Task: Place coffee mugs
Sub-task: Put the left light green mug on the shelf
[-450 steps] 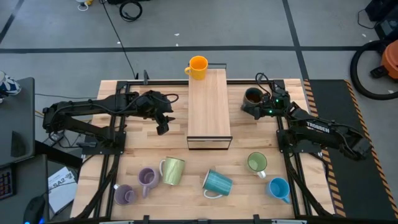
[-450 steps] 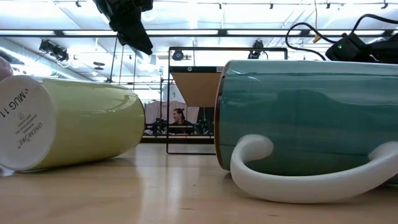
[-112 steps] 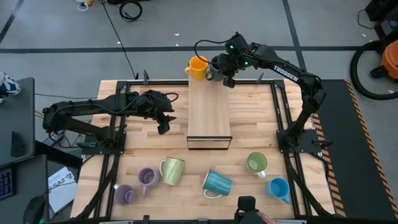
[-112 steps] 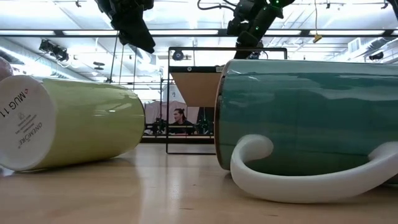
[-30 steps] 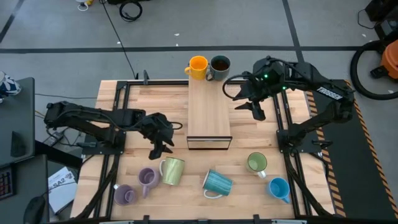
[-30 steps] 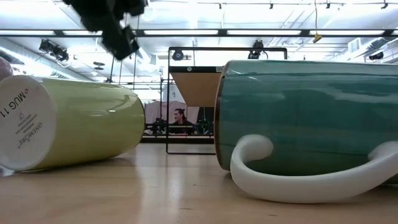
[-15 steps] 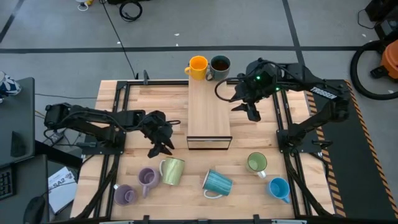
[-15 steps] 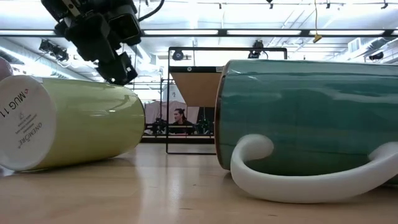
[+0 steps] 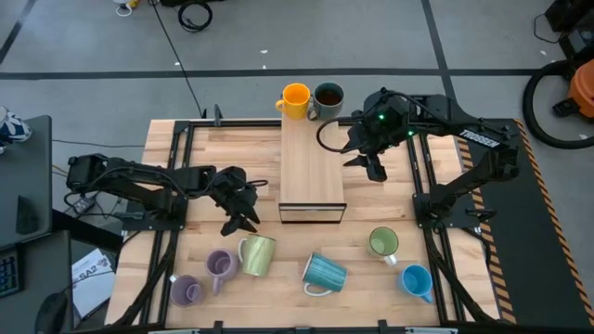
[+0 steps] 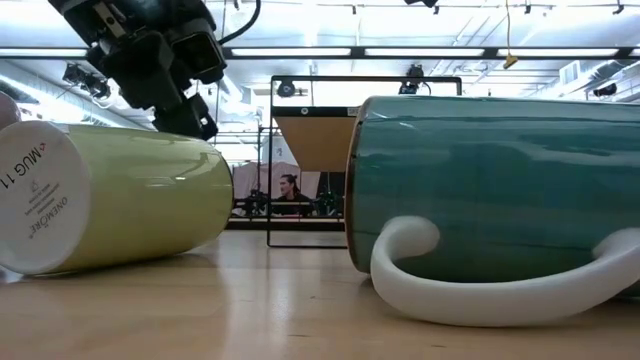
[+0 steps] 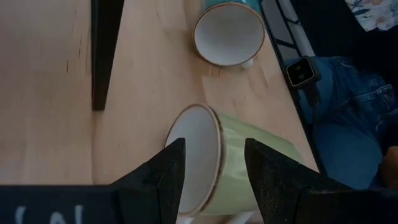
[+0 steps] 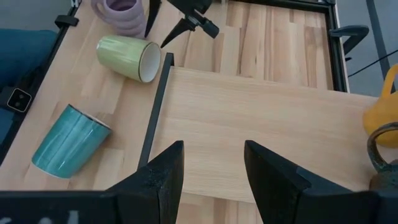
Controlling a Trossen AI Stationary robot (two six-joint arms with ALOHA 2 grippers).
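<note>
Wooden tabletop (image 9: 390, 209) with mugs, both arms over it.

Left gripper (image 9: 238, 221) hangs with its fingers spread just above the pale yellow-green mug (image 9: 257, 253), which lies on its side, mouth toward the fingers; the ribbed teal mug (image 9: 324, 273) lies beyond it. Right gripper (image 9: 375, 168), fingers apart and empty, hovers beside the raised wooden shelf (image 9: 312, 158), probably clear of it, near the orange mug (image 9: 295, 99) and dark teal mug (image 9: 328, 96).

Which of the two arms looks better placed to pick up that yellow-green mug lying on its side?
The left. Its end effector hangs open just beside the pale yellow-green mug, with the rim framed between its fingers in its wrist view. The right end effector is farther off, beside the wooden shelf.
</note>
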